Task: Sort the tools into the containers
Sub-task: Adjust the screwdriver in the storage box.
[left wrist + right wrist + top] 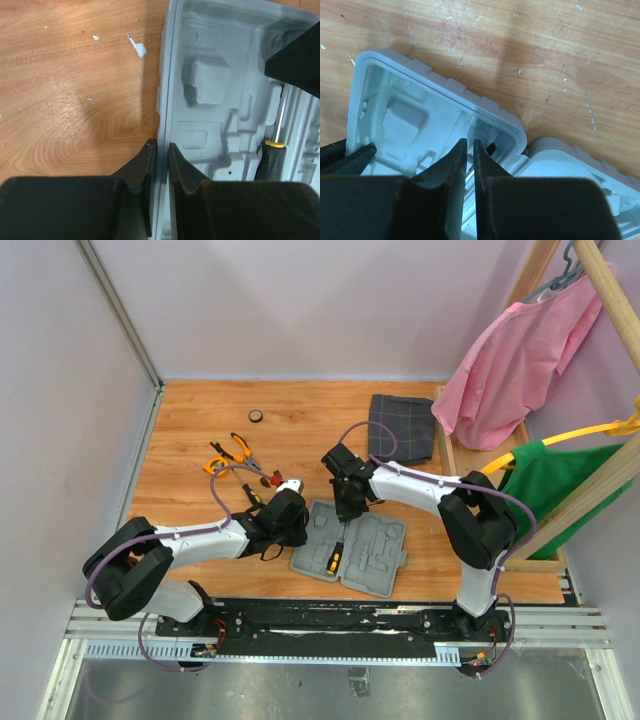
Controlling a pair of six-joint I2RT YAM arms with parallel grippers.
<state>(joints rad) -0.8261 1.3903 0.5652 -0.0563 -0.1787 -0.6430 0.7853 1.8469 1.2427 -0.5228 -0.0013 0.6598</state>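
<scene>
The grey tool case (pixel 378 558) lies open near the table's front. My left gripper (pixel 300 528) is shut on its left rim; in the left wrist view the gripper (pixel 161 146) pinches that thin rim, one finger inside the case (pixel 210 85) and one outside. My right gripper (pixel 343 512) hangs over the case's left half, shut above the metal shaft of a yellow-and-black screwdriver (pixel 335 558) whose handle rests in the case. The screwdriver (pixel 271 155) lies in a long slot. In the right wrist view the gripper (pixel 470 142) is nearly closed over the case (pixel 405 100), a thin shaft beneath its jaws.
Orange-handled pliers (pixel 238 448) and other small tools (pixel 250 490) lie on the wood left of the case. A small dark round object (pixel 256 416) sits further back. A dark checked cloth (pixel 402 427) lies at the back right, beside a wooden rack with pink (pixel 510 350) and green (pixel 560 480) garments.
</scene>
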